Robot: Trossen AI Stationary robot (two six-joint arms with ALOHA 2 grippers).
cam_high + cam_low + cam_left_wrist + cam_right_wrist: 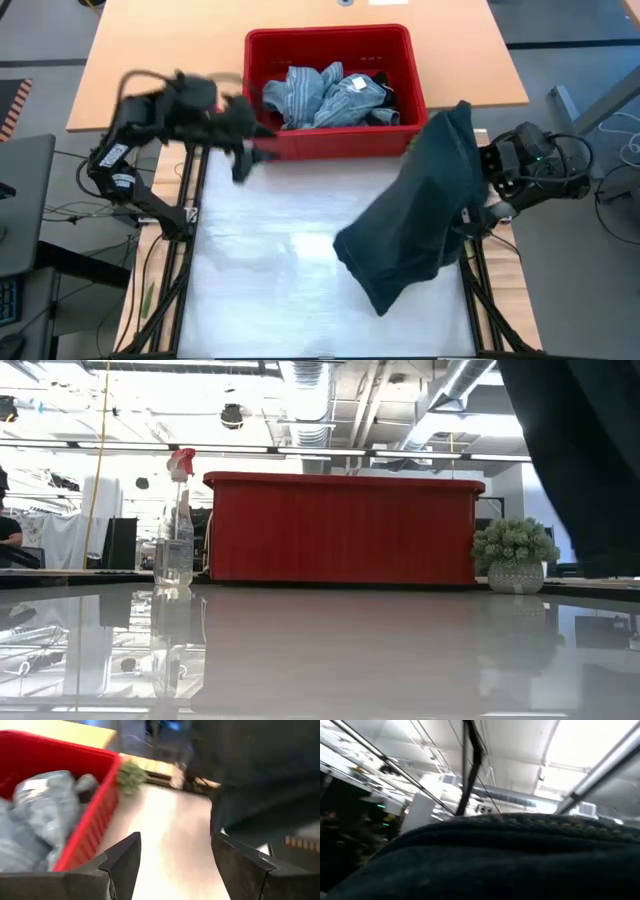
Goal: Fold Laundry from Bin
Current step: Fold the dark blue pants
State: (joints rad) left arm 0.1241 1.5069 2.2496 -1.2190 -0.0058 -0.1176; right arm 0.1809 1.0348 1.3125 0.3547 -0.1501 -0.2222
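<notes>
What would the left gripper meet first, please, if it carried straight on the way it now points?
Probably the white table top ahead; the left gripper, open, points past the red bin alongside it. Depth is uncertain.

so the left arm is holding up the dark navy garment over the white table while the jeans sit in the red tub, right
Not the left. In the high view the right gripper lifts the dark navy garment over the white table; the left gripper, open and empty, hangs beside the red plastic tub, where the light blue jeans lie.

Dark navy garment [420,215] hanging over table; jeans [325,95] crumpled in red bin [330,143].
</notes>
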